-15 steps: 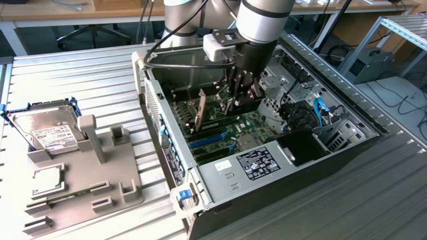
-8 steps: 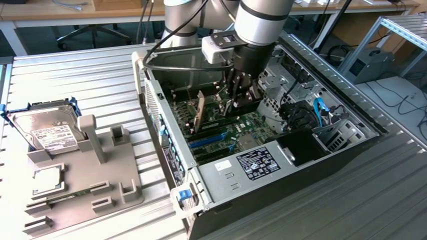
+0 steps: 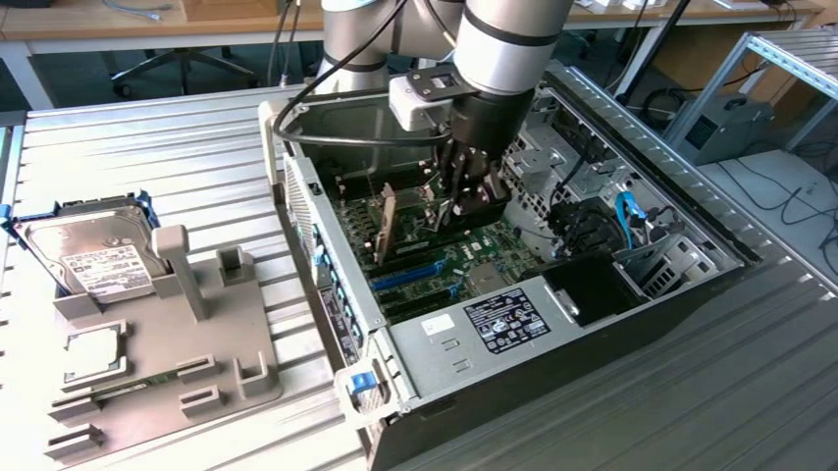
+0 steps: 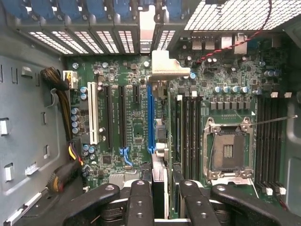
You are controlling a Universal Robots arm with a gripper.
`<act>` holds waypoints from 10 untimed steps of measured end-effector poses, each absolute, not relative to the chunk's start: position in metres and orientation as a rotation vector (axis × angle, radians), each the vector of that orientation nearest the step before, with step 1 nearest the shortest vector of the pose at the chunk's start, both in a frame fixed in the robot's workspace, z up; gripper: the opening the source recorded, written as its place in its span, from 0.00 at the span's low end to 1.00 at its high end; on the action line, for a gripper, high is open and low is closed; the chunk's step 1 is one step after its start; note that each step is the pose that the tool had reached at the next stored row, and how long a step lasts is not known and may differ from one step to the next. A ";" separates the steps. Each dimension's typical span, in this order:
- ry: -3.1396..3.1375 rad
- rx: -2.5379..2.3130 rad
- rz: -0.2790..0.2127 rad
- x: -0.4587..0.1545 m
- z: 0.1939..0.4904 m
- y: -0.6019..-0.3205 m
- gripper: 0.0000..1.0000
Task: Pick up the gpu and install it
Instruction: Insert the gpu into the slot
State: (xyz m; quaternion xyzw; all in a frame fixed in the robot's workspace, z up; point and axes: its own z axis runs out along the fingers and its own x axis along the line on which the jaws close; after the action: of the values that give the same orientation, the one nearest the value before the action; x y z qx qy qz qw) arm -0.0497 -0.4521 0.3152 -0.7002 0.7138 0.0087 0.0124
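An open computer case (image 3: 681,294) is seen on the table; a grey fixture tray (image 3: 171,343) is placed beside it, a hard drive (image 3: 92,250) propped there.

Ribbed metal bench (image 3: 157,147) fills the foreground, evenly lit. Behind it: wooden desk (image 3: 144,25) on white legs, office chair base (image 3: 183,67) on dark floor (image 3: 78,74). At the exterior view's right, aluminium frame (image 3: 772,49) and loose cables (image 3: 799,201).

Open computer case (image 3: 576,324) at the exterior view's right, parts tray (image 3: 171,363) at its left, hard drive (image 3: 92,250) in the tray; gripper (image 3: 461,201) inside the case, gpu (image 3: 387,234) upright in its fingers, the motherboard (image 3: 472,250) beneath
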 end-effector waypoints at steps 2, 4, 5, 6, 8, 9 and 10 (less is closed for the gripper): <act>2.225 -2.182 0.027 -0.051 0.315 -0.453 0.27; 2.225 -2.183 0.027 -0.052 0.313 -0.453 0.27; 2.225 -2.183 0.027 -0.053 0.313 -0.454 0.27; 2.225 -2.183 0.027 -0.053 0.312 -0.454 0.27; 2.225 -2.183 0.027 -0.054 0.312 -0.454 0.27; 2.225 -2.183 0.027 -0.054 0.311 -0.454 0.27; 2.225 -2.183 0.027 -0.055 0.311 -0.454 0.27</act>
State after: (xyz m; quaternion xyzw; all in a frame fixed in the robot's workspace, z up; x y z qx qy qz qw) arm -0.0545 -0.4542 0.3108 -0.7002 0.7138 0.0086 0.0123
